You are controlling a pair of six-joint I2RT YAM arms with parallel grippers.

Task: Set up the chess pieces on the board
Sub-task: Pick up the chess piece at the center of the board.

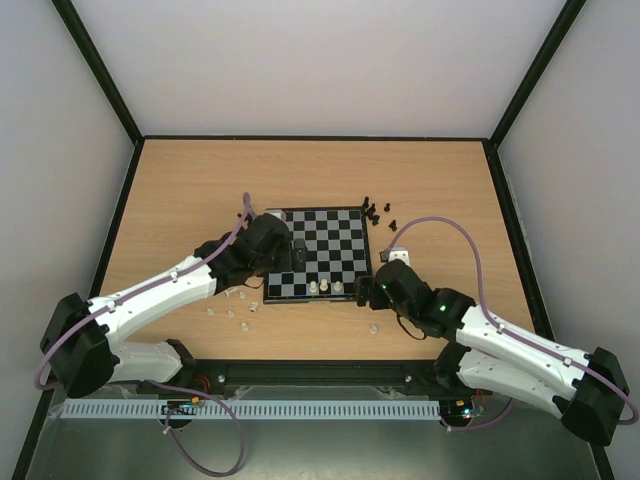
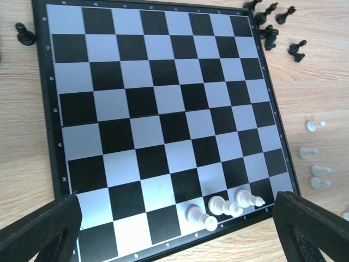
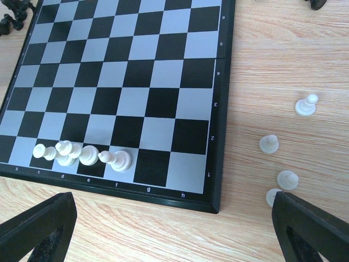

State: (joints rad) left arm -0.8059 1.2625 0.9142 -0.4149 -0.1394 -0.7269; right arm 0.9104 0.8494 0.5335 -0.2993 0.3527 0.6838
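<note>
Only begun, I judge: a few white pieces [image 3: 82, 154] stand on the near row of the board [image 1: 318, 254]; black pieces [image 1: 375, 211] and white pawns [image 1: 232, 305] wait beside it on the table [image 1: 200, 190]; left gripper [image 2: 175, 199] and right gripper [image 3: 172, 196] gape wide, holding nothing.

board [image 2: 163, 117] middle open, white pieces [image 2: 223, 206] on near edge, black pieces [image 2: 297, 51] beside far corner
</note>
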